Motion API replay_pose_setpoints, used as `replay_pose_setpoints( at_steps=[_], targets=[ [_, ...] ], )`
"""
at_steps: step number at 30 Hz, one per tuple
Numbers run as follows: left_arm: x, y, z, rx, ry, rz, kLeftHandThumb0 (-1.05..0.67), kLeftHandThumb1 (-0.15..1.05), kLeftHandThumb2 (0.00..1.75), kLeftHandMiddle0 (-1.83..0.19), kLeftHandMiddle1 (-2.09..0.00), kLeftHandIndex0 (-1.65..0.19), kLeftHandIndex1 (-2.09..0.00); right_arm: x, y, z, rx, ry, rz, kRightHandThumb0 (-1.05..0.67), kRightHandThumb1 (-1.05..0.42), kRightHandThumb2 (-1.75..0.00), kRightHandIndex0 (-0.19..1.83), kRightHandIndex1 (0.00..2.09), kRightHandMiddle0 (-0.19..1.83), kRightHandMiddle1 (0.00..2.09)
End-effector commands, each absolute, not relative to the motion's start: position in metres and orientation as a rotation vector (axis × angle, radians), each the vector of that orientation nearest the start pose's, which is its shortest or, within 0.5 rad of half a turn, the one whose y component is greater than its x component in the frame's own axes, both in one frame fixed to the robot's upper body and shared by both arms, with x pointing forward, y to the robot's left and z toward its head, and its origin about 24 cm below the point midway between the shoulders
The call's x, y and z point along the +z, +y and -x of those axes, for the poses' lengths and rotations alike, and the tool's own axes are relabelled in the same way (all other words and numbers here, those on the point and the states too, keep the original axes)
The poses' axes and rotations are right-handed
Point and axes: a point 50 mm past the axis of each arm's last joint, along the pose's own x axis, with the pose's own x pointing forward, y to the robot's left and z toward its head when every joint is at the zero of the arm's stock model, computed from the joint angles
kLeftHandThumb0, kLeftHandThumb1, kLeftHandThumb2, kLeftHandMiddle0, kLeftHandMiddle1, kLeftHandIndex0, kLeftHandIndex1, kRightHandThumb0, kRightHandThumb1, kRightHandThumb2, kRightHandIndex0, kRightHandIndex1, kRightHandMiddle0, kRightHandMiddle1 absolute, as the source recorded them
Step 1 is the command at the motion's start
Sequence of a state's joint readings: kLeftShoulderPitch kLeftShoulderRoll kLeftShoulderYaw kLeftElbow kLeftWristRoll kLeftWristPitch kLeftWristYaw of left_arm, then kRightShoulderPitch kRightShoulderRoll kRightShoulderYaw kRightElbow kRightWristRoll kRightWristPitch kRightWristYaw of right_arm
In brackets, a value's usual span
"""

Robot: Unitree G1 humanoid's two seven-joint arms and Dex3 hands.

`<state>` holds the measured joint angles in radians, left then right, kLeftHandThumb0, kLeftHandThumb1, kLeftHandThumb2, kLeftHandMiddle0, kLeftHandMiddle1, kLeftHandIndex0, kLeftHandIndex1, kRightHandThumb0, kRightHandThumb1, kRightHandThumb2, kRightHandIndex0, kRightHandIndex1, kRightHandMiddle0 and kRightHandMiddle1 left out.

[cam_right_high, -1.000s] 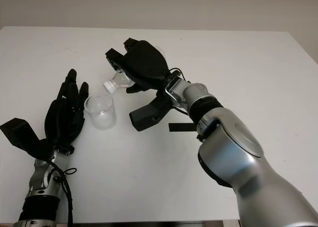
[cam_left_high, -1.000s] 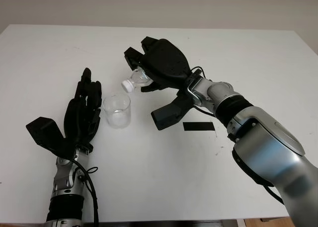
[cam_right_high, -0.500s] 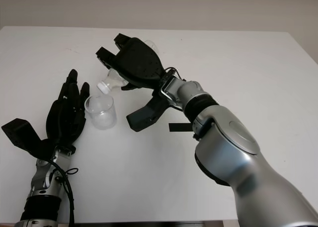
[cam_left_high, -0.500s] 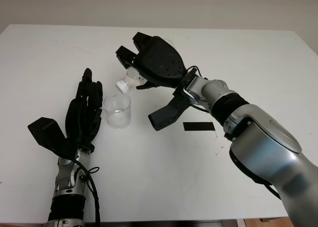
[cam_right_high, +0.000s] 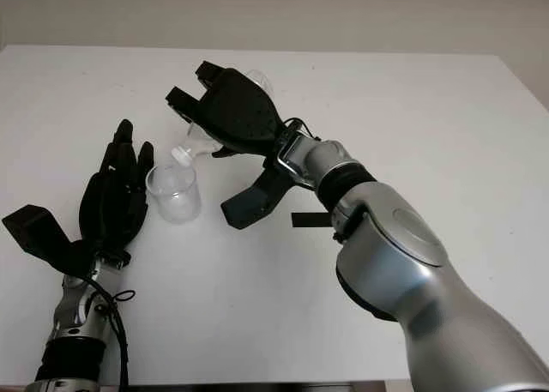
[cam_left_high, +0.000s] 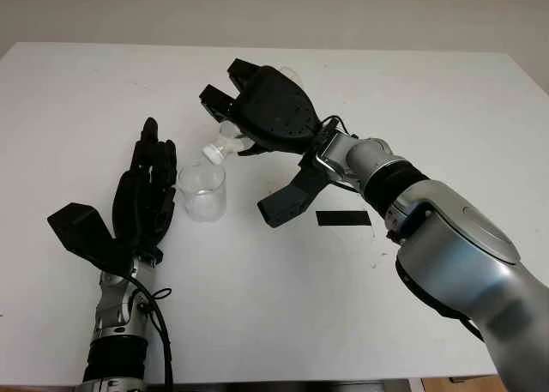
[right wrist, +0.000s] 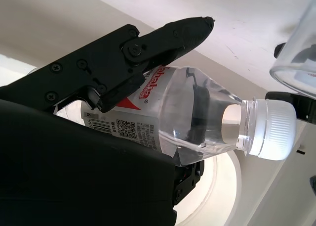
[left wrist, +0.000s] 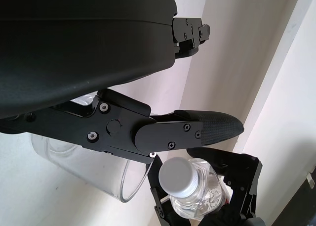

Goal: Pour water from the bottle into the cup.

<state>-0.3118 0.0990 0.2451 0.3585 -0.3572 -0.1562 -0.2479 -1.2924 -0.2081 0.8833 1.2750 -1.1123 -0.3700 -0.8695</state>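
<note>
My right hand [cam_left_high: 257, 117] is shut on a clear plastic bottle [cam_left_high: 230, 138] with a white cap [right wrist: 269, 128] and a red-lettered label [right wrist: 150, 90]. The bottle is tipped, its capped neck pointing down just above the far rim of the clear cup [cam_left_high: 202, 191]. The cap [left wrist: 177, 177] is still on the bottle. That cup stands upright on the white table [cam_left_high: 77, 92]. My left hand [cam_left_high: 147, 195] is open, upright beside the cup's left side, close to the glass [left wrist: 84, 166].
A black strip of tape [cam_left_high: 343, 218] lies on the table to the right of the cup, under my right forearm. The right wrist's black camera housing hangs low between cup and tape.
My right hand has carried the bottle left and tipped it further, so the cap has come down to the cup's rim. The left hand and the cup have stayed put.
</note>
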Motion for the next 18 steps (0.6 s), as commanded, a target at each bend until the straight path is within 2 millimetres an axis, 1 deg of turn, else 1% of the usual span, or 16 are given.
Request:
replay_pose_setpoints(
  at_steps=[1,3,4,6,10,12,14,18],
  targets=[
    [0.068,0.200,-0.309,-0.038,-0.195,0.293,-0.72,1.05,0.43,0.09,-0.06,0.08,-0.05,0.190,-0.043,-0.391,0.176,-1.199,1.638,-0.47,-1.05,-0.14,1.29,2.09,0.63,2.09],
    [0.069,0.201,-0.309,-0.036,-0.193,0.292,-0.73,1.05,0.42,0.09,-0.06,0.07,-0.06,0.192,-0.048,-0.394,0.158,-1.113,1.556,-0.45,-1.05,-0.17,1.30,2.09,0.72,2.09],
    [0.069,0.201,-0.309,-0.035,-0.192,0.293,-0.73,1.05,0.42,0.09,-0.06,0.07,-0.06,0.194,-0.052,-0.396,0.141,-1.049,1.477,-0.44,-1.05,-0.18,1.32,2.09,0.76,2.09],
    [0.069,0.201,-0.308,-0.034,-0.193,0.295,-0.72,1.05,0.42,0.08,-0.06,0.07,-0.06,0.196,-0.057,-0.397,0.126,-0.984,1.389,-0.41,-1.05,-0.20,1.36,2.09,0.90,2.09],
    [0.069,0.202,-0.307,-0.042,-0.192,0.287,-0.72,1.05,0.43,0.09,-0.05,0.07,-0.05,0.198,-0.078,-0.405,0.070,-0.774,1.158,-0.42,-1.05,-0.25,1.40,2.09,1.01,2.09],
    [0.069,0.203,-0.307,-0.044,-0.190,0.284,-0.71,1.05,0.44,0.09,-0.05,0.08,-0.05,0.197,-0.089,-0.408,0.068,-0.669,1.032,-0.42,-1.05,-0.30,1.37,2.09,1.01,2.09],
    [0.069,0.204,-0.307,-0.048,-0.187,0.279,-0.72,1.05,0.43,0.09,-0.05,0.08,-0.05,0.195,-0.099,-0.410,0.063,-0.594,0.916,-0.40,-1.05,-0.31,1.32,2.09,0.98,2.09],
    [0.069,0.206,-0.307,-0.057,-0.185,0.279,-0.72,1.05,0.43,0.10,-0.05,0.09,-0.05,0.189,-0.118,-0.411,0.046,-0.487,0.761,-0.36,-1.05,-0.32,1.30,2.09,0.99,2.09]
  ],
)
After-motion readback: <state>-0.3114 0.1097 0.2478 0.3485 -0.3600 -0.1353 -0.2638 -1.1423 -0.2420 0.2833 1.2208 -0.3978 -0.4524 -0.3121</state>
